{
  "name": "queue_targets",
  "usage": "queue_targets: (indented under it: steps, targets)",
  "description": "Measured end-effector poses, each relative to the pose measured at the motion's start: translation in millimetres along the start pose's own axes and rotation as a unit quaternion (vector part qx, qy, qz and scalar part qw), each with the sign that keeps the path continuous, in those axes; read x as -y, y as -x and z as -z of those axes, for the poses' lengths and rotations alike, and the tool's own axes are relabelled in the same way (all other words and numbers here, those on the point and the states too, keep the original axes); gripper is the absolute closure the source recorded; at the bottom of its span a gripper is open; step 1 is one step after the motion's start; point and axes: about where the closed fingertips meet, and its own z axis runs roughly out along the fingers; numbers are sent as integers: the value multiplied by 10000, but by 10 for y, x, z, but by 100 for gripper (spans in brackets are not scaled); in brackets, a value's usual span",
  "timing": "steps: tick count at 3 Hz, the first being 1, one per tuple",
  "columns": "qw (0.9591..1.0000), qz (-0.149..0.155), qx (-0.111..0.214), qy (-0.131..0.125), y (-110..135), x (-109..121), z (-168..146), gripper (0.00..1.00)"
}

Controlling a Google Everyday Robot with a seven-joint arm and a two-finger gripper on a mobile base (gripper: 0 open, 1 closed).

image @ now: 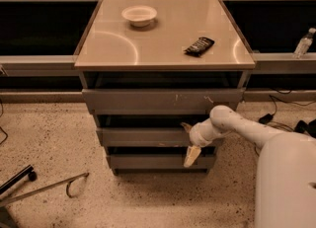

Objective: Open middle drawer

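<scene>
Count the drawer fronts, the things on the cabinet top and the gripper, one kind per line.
Drawer fronts: 3 (top front, middle drawer, bottom front)
Bowl: 1
Dark packet: 1
Gripper: 1, at the middle drawer's right end
Total: 6

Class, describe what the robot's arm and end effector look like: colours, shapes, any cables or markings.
The arm is smooth, white and tubular with a rounded joint; no cables show on it. The end effector, at the right end of the middle drawer, has two tapered cream fingers.
</scene>
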Motion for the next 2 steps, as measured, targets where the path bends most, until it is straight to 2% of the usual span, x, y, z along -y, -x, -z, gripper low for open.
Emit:
queue_targets:
  steps: [1,2]
  targets:
    - [9998,-121,-50,113,-76,-54,-74,0]
    - [9998,-127,-50,115,-60,-52,-44,0]
